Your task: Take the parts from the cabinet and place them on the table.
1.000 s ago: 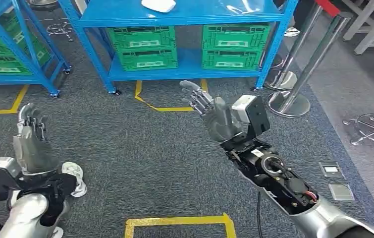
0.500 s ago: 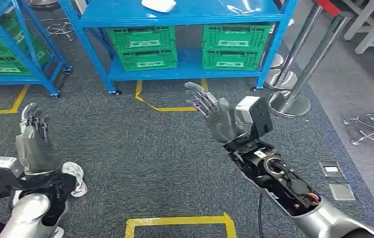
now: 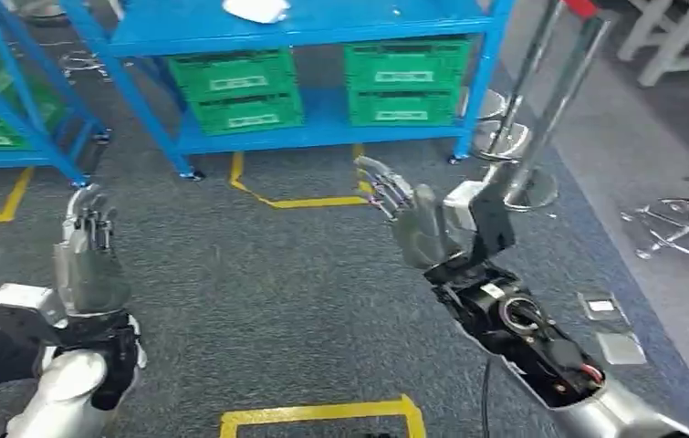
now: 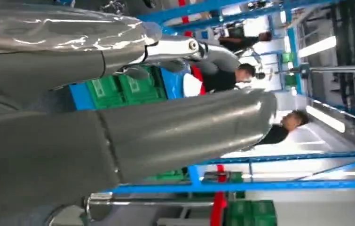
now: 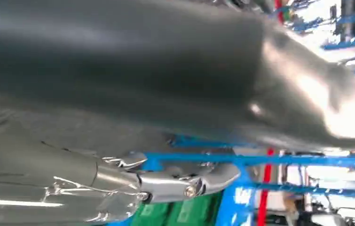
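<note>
A blue shelf cabinet (image 3: 313,36) stands ahead across the grey carpet. A white part (image 3: 256,9) lies on its upper shelf, and green crates (image 3: 235,87) fill the lower shelf. My right hand (image 3: 411,212) is raised in front of me, palm up, fingers spread and empty, short of the cabinet's lower shelf. My left hand (image 3: 88,251) is held up lower left, fingers extended upward, holding nothing. The left wrist view shows my left hand's thumb (image 4: 185,127) close up with the cabinet behind. The right wrist view shows my right hand (image 5: 166,94) close up, blurred.
A second blue rack (image 3: 3,100) with green crates stands at left. Chrome barrier posts (image 3: 541,100) with round bases stand right of the cabinet. Yellow floor tape (image 3: 318,415) marks the carpet. A chair base (image 3: 678,228) sits far right. People (image 4: 234,75) appear beyond the shelves in the left wrist view.
The camera has shifted: the whole scene slid left and down slightly. Both hands stay raised and empty, and the left hand has risen a little.
</note>
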Robot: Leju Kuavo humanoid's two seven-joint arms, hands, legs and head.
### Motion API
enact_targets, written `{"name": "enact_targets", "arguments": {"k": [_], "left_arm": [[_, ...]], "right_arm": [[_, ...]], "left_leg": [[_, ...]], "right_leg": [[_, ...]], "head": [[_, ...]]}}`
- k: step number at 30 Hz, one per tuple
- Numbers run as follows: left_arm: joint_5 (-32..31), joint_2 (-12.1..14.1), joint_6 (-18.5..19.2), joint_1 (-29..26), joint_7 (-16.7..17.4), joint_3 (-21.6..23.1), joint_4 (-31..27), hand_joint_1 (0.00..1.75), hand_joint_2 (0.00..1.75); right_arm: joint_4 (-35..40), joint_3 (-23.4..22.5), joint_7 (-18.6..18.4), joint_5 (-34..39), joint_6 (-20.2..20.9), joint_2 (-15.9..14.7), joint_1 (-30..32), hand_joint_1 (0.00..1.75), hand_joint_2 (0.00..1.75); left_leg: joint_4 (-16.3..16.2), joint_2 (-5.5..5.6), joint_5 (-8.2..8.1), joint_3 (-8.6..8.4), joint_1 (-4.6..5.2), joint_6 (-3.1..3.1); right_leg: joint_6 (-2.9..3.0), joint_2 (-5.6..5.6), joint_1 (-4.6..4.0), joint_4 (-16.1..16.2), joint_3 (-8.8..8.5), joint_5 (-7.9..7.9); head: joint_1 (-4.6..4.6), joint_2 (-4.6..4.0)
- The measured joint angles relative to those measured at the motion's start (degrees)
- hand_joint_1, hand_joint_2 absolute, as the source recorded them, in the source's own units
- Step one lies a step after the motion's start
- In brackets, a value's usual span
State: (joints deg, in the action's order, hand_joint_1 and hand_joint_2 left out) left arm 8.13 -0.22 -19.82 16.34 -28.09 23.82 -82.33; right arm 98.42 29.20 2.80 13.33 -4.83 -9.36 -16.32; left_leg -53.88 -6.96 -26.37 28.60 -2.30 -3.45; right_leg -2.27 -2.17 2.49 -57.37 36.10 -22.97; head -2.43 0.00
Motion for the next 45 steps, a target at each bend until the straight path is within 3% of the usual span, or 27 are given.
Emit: {"name": "enact_targets", "arguments": {"k": [1,2,3,5,6,7,8,10,11,12,14,15,16,17,18,19,21,22,23,26,27,28,29,31,35,36,45], "left_arm": [[0.0,0.1,-0.3,0.1,0.0,0.0,0.0,0.00,0.00],[0.0,0.2,-0.5,0.1,0.0,0.0,0.0,0.00,0.00],[-0.1,0.2,-0.6,0.1,0.0,0.0,0.0,0.00,0.00],[-0.1,0.3,-0.7,-0.1,0.1,0.0,0.0,0.00,0.00],[-0.1,0.4,-0.8,-0.3,0.2,0.0,0.0,0.00,0.00],[-0.1,0.4,-0.9,-0.4,0.2,0.0,0.0,0.00,0.00],[-0.1,0.6,-1.0,-0.4,0.3,0.0,0.0,0.00,0.00],[-0.1,0.6,-1.2,-0.3,0.5,0.0,0.0,0.00,0.00],[-0.2,0.6,-1.3,-0.3,0.7,0.0,-0.1,0.00,0.00],[-0.2,0.7,-1.6,-0.3,0.8,0.0,-0.3,0.00,0.00],[-0.3,0.6,-1.6,-0.1,0.9,0.0,-0.4,0.00,0.00],[-0.3,0.6,-1.6,-0.1,0.9,0.0,-0.4,0.00,0.00],[-0.3,0.6,-1.6,-0.1,0.9,0.0,-0.4,0.00,0.00],[-0.3,0.5,-1.6,-0.1,0.9,0.0,-0.4,0.00,0.00],[-0.3,0.5,-1.7,-0.2,0.9,0.0,-0.5,0.00,0.00],[-0.4,0.5,-1.7,-0.2,1.1,0.0,-0.5,0.00,0.00],[-0.5,0.6,-1.8,-0.7,1.6,0.0,-0.5,0.00,0.00],[-0.6,0.6,-1.8,-0.9,1.9,0.0,-0.5,0.00,0.00],[-0.7,0.6,-1.8,-1.1,2.0,0.0,-0.5,0.00,0.00],[-0.9,0.6,-1.8,-1.2,2.1,0.0,-0.5,0.00,0.00],[-1.0,0.6,-1.9,-1.3,2.1,0.0,-0.5,0.00,0.00],[-1.0,0.7,-2.0,-1.4,2.2,0.0,-0.5,0.00,0.00],[-1.0,0.7,-2.2,-1.5,2.3,0.0,-0.5,0.00,0.00],[-1.0,0.8,-2.2,-1.7,2.3,0.0,-0.6,0.00,0.00],[-1.0,1.0,-2.3,-1.7,2.4,-0.1,-0.7,0.00,0.00],[-1.0,1.0,-2.3,-1.7,2.4,-0.1,-0.7,0.00,0.00],[-1.0,1.2,-2.3,-1.7,2.5,-0.1,-0.8,0.00,0.00]], "right_arm": [[0.0,0.0,0.1,0.0,0.0,0.0,-0.2,0.00,0.00],[0.1,0.1,0.3,0.0,0.1,0.0,-0.4,0.00,0.00],[0.0,0.1,0.5,0.0,0.3,0.0,-0.7,0.00,0.00],[0.0,0.1,0.7,0.1,0.4,0.0,-0.9,0.00,0.00],[0.0,0.1,0.7,0.1,0.5,0.0,-0.9,0.00,0.00],[-0.1,0.2,0.7,0.1,0.5,0.0,-0.9,0.00,0.00],[-0.1,0.2,0.7,0.1,0.5,0.0,-0.9,0.00,0.00],[-0.1,0.2,0.8,0.1,0.6,0.0,-1.1,0.00,0.00],[-0.1,0.2,0.8,0.1,0.6,0.0,-1.3,0.00,0.00],[-0.1,0.2,0.8,0.1,0.7,0.0,-1.3,0.00,0.00],[-0.1,0.3,0.8,0.1,0.7,0.0,-1.3,0.00,0.00],[-0.1,0.3,0.8,0.1,0.8,0.0,-1.3,0.00,0.00],[-0.1,0.2,0.8,0.1,0.8,0.0,-1.4,0.00,0.00],[-0.1,0.2,0.8,0.1,0.8,0.0,-1.3,0.00,0.00],[-0.2,0.2,0.8,0.1,0.8,0.0,-1.6,0.00,0.00],[-0.2,0.2,0.8,0.1,0.9,0.0,-1.8,0.00,0.00],[-0.3,0.2,0.8,0.1,1.0,0.0,-1.5,0.00,0.00],[-0.4,0.3,0.8,0.0,1.1,0.0,-1.5,0.00,0.00],[-0.5,0.3,0.8,0.0,1.1,0.0,-1.5,0.00,0.00],[-0.5,0.3,0.9,0.0,1.2,0.0,-1.7,0.00,0.00],[-0.6,0.3,1.0,0.0,1.2,0.0,-1.8,0.00,0.00],[-0.6,0.3,1.1,-0.1,1.3,0.0,-1.8,0.00,0.00],[-0.6,0.4,1.1,-0.1,1.3,0.0,-1.6,0.00,0.00],[-0.7,0.5,1.2,-0.2,1.4,0.0,-1.5,0.00,0.00],[-1.1,0.6,1.5,-0.3,1.5,0.0,-1.6,0.00,0.00],[-1.1,0.6,1.6,-0.3,1.5,0.0,-1.6,0.00,0.00],[-1.3,0.7,1.6,-0.3,1.5,0.0,-1.6,0.00,0.00]], "left_leg": [[-0.2,0.40,-0.68,-0.04,-0.44,-0.24],[-2.0,3.26,-2.10,0.54,-0.59,0.03],[-5.9,5.12,-4.14,2.50,-0.46,0.31],[-16.5,6.29,-8.08,8.37,0.22,0.65],[-20.5,6.42,-8.80,11.01,0.50,0.99],[-21.2,6.47,-7.97,12.16,0.81,1.56],[-19.0,6.59,-5.93,11.88,1.22,2.35],[-9.0,7.32,-0.25,8.12,2.30,4.42],[-4.2,8.36,1.58,5.97,2.88,5.59],[-2.9,8.73,1.20,5.46,3.07,6.08],[-2.4,8.25,1.40,5.44,3.48,5.62],[-2.3,8.17,1.49,5.37,3.56,5.61],[-1.2,7.85,2.09,4.88,2.84,5.56],[-0.4,7.43,2.60,4.40,2.70,5.19],[0.1,7.27,2.77,4.06,2.53,5.61],[0.2,7.08,2.79,3.98,2.53,5.65],[0.1,6.50,2.77,4.00,2.53,5.64],[0.1,6.31,2.74,4.00,2.51,5.59],[0.1,6.10,2.67,3.93,2.50,5.49],[-0.4,5.85,2.16,3.63,2.50,4.89],[-0.6,5.79,1.98,3.83,2.97,4.60],[-0.9,5.76,2.02,4.11,2.98,4.46],[-0.8,5.61,2.15,4.13,2.87,4.23],[-1.0,5.52,2.02,4.25,3.02,4.71],[-0.6,5.42,2.11,3.97,2.88,4.58],[-0.5,5.43,2.18,3.95,2.87,4.45],[-0.4,5.44,2.26,3.92,2.76,3.90]], "right_leg": [[0.69,0.94,-0.04,0.1,-0.17,-0.08],[1.10,1.56,-0.13,0.0,-0.20,-0.05],[1.18,2.28,-0.14,0.1,-0.22,0.00],[1.59,3.82,-0.34,0.1,-0.15,0.02],[1.74,4.73,-0.66,0.1,-0.15,0.04],[1.95,5.45,-0.97,0.1,-0.17,0.05],[2.10,5.93,-1.24,0.2,-0.19,0.08],[2.28,7.19,-1.78,0.2,-0.25,0.20],[2.34,7.61,-1.76,0.2,-0.26,0.26],[2.18,7.94,-2.22,0.2,-0.12,0.24],[1.74,8.20,-1.52,0.4,-0.07,0.25],[1.40,8.34,-1.48,0.7,-0.15,0.38],[0.95,8.57,-2.05,1.0,-0.12,0.44],[0.98,6.80,-2.11,0.1,0.17,-0.23],[0.63,4.56,-2.24,-2.3,1.13,-2.39],[0.39,3.43,-2.12,-6.6,2.71,-4.96],[-0.03,2.77,-1.86,-15.2,6.15,-8.63],[-0.20,2.62,-1.78,-16.6,6.58,-8.72],[-0.33,2.50,-1.66,-15.2,5.68,-7.56],[-0.04,1.70,-1.53,-0.3,-2.47,-0.98],[0.25,1.25,-1.91,1.3,-3.44,-2.08],[0.87,1.53,-1.86,1.8,-3.91,-1.95],[1.07,1.57,-1.95,1.8,-3.79,-1.92],[1.11,1.81,-2.00,2.0,-3.82,-1.80],[1.21,1.93,-2.15,2.0,-3.85,-1.86],[1.53,1.91,-2.19,2.0,-3.85,-1.89],[1.78,1.88,-2.30,1.9,-3.85,-1.91]], "head": [[0.08,0.00],[0.70,0.00],[0.96,0.00],[1.57,0.00],[1.66,0.00],[1.66,0.00],[1.73,0.00],[1.81,0.00],[1.81,0.00],[1.40,0.00],[1.62,0.00],[1.70,0.00],[1.71,0.00],[1.77,0.00],[0.85,0.00],[0.46,0.00],[0.20,0.00],[0.02,0.00],[-0.13,0.00],[-0.72,0.00],[-0.83,0.00],[-0.72,0.00],[-0.46,0.00],[-0.26,0.00],[0.55,0.00],[0.61,0.00],[0.79,0.00]]}}
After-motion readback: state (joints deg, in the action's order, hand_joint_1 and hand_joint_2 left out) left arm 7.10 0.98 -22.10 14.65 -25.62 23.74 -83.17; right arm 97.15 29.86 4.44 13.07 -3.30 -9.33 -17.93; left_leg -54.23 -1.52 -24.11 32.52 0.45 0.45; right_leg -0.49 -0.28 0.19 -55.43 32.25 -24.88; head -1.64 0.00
